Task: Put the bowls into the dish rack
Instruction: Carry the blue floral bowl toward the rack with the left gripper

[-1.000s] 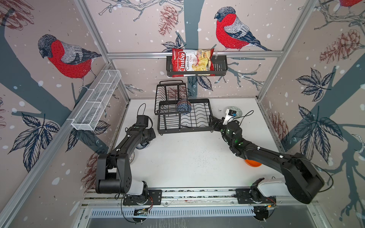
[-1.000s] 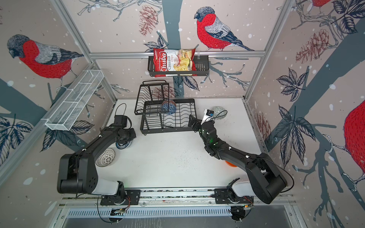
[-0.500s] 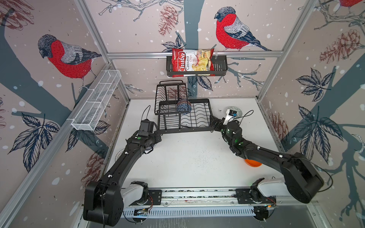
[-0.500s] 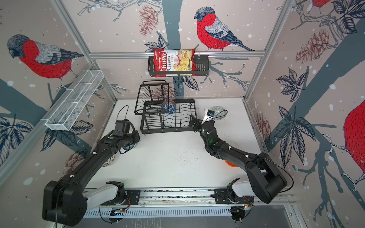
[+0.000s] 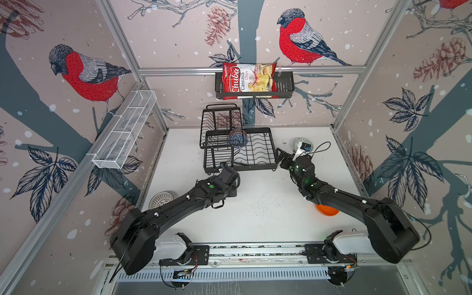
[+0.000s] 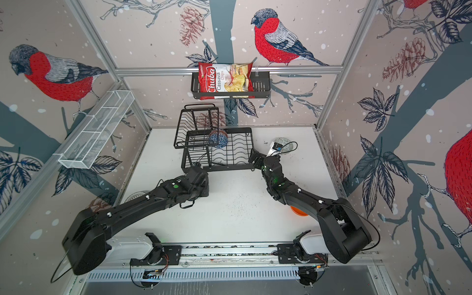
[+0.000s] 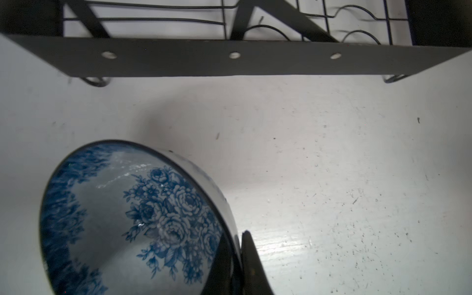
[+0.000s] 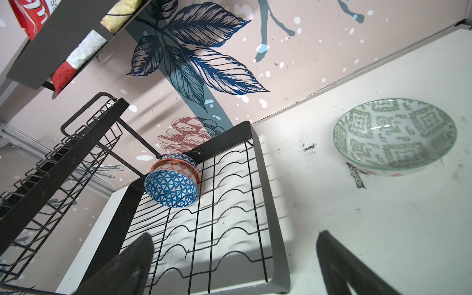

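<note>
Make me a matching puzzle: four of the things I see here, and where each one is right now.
Things
1. flowered bowl
2. blue triangle-patterned bowl
3. orange bowl
4. chips bag

Places
A. in the wall basket
B. on the table, partly under the right arm
C. in the dish rack
D. pinched at its rim by the left tool

Pairs: 1-D, 2-C, 3-B, 4-A

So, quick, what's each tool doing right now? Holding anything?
Left tool: closed on the rim of the floral bowl.
Right tool: open, holding nothing.
</note>
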Action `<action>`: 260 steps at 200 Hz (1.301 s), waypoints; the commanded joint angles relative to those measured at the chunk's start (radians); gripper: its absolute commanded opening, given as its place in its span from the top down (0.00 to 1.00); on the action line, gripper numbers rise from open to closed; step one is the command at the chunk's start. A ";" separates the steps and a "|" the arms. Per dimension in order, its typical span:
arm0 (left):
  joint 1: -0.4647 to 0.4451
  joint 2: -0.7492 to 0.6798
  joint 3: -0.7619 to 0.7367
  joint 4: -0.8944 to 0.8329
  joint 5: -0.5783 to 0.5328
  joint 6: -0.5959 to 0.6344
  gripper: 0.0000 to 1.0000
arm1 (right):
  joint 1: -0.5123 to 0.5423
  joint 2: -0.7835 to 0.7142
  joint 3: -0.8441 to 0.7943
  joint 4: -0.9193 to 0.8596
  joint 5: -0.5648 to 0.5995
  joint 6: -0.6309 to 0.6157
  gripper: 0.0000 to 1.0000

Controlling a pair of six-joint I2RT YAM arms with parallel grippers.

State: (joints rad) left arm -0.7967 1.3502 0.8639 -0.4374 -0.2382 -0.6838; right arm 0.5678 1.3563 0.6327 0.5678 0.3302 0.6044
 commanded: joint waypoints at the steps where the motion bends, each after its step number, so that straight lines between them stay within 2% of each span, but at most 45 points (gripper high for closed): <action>1: -0.074 0.096 0.083 0.055 -0.086 -0.003 1.00 | -0.013 -0.014 -0.004 -0.017 0.038 0.034 0.00; 19: -0.139 0.203 0.179 0.033 -0.115 0.009 1.00 | -0.032 -0.020 -0.008 -0.035 0.054 0.063 0.00; 47: -0.190 0.341 0.301 -0.018 -0.133 0.041 1.00 | -0.086 -0.020 -0.006 -0.101 0.065 0.142 0.00; 72: -0.219 0.427 0.389 -0.033 -0.116 0.084 1.00 | -0.134 -0.027 -0.035 -0.088 0.019 0.203 0.00; 109: -0.241 0.549 0.507 -0.100 -0.109 0.129 1.00 | -0.161 -0.036 -0.044 -0.112 0.027 0.242 0.00; 146: -0.246 0.582 0.526 -0.095 -0.102 0.137 1.00 | -0.174 -0.051 -0.064 -0.103 0.029 0.265 0.00; 161: -0.246 0.590 0.527 -0.090 -0.098 0.141 0.94 | -0.177 -0.047 -0.064 -0.101 0.022 0.268 0.00; 244: -0.247 0.622 0.567 -0.102 -0.103 0.147 0.79 | -0.186 -0.048 -0.074 -0.080 -0.006 0.276 0.00; 260: -0.248 0.621 0.576 -0.110 -0.110 0.147 0.73 | -0.186 -0.048 -0.074 -0.082 -0.006 0.279 0.00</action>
State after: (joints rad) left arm -1.0435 1.9709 1.4239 -0.5301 -0.3218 -0.5434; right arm 0.3832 1.3136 0.5602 0.4644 0.3302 0.8703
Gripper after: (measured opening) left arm 0.237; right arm 0.997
